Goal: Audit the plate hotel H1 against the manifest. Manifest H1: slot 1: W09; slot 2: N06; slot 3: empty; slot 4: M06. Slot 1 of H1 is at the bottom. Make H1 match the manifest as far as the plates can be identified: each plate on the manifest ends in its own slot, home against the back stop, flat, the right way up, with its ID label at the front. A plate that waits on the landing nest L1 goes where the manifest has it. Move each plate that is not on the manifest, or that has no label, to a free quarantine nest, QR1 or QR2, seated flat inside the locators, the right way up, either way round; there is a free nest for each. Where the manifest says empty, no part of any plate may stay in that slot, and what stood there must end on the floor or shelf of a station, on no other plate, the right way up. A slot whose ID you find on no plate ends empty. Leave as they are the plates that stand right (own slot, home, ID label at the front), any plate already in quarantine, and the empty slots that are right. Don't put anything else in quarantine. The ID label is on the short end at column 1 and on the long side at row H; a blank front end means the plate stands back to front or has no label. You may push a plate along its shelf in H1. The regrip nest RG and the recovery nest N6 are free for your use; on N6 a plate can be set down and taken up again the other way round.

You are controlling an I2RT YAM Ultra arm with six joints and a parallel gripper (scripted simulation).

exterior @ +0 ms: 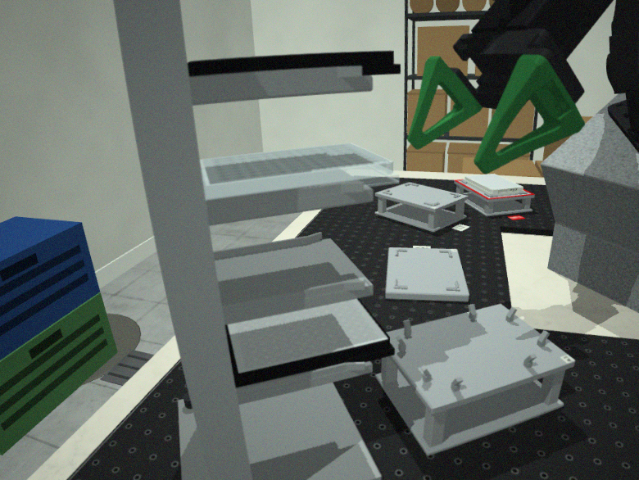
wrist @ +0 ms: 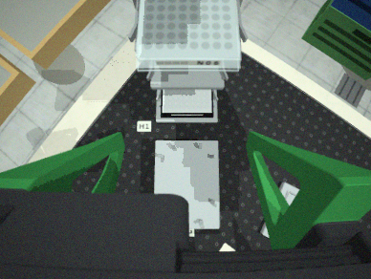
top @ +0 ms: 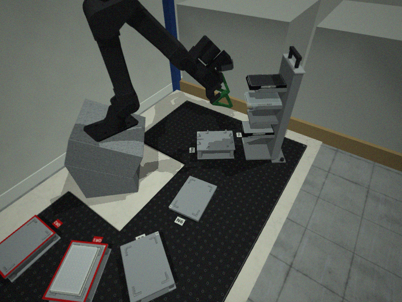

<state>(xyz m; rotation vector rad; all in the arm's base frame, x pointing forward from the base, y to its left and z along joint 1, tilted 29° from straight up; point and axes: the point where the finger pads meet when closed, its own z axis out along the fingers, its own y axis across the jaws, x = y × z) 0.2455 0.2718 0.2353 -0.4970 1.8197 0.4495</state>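
Observation:
The plate hotel H1 (top: 271, 110) stands at the far end of the black mat. A black plate (top: 266, 81) lies in its top slot. A clear plate (top: 263, 99) lies in the third slot, and in the wrist view its front end (wrist: 207, 62) reads N06. The second shelf (exterior: 289, 263) is bare. A white plate with a black rim (top: 257, 129) lies in the bottom slot and also shows in the wrist view (wrist: 186, 102). My gripper (top: 224, 95) is open and empty. It hangs in the air in front of the hotel, about level with the upper slots, and also shows in the exterior view (exterior: 454, 139).
A raised nest with pins (top: 215, 144) stands right in front of the hotel, below my gripper. Nest N6 (top: 193, 198) and another flat nest (top: 147, 266) lie nearer. A red-framed nest (top: 76, 271) holds a white plate; the other red-framed nest (top: 24, 246) is bare.

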